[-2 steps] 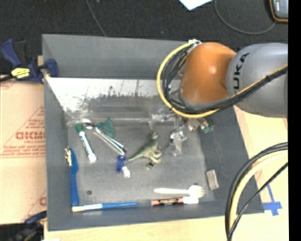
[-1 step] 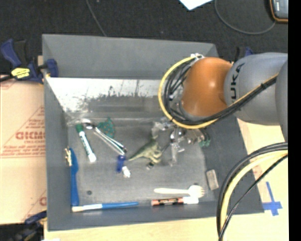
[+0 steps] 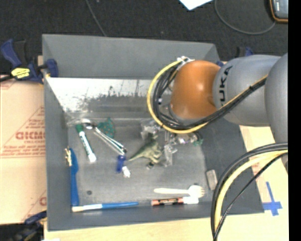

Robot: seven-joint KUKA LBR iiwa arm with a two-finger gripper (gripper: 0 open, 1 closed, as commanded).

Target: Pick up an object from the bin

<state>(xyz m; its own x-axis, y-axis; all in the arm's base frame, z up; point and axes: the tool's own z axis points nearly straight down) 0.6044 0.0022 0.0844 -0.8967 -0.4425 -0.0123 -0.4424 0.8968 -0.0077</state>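
My gripper [image 3: 166,147] hangs low in the middle of the bin, under the arm's orange cover. A small green toy dinosaur [image 3: 146,154] lies right at its left side, touching or nearly touching it. Whether the toy is gripped is hidden. A small blue bottle with a white cap [image 3: 122,165] lies a little further left on the bin floor. A shiny metal spoon [image 3: 107,139] lies slanted beyond that.
A green and white marker [image 3: 85,143] and a green scrap [image 3: 109,126] lie at the left. A blue toothbrush [image 3: 74,177] runs along the left wall. Near the front wall lie a blue and white pen [image 3: 105,205], a white plastic fork [image 3: 178,191] and a red-black pen [image 3: 166,202].
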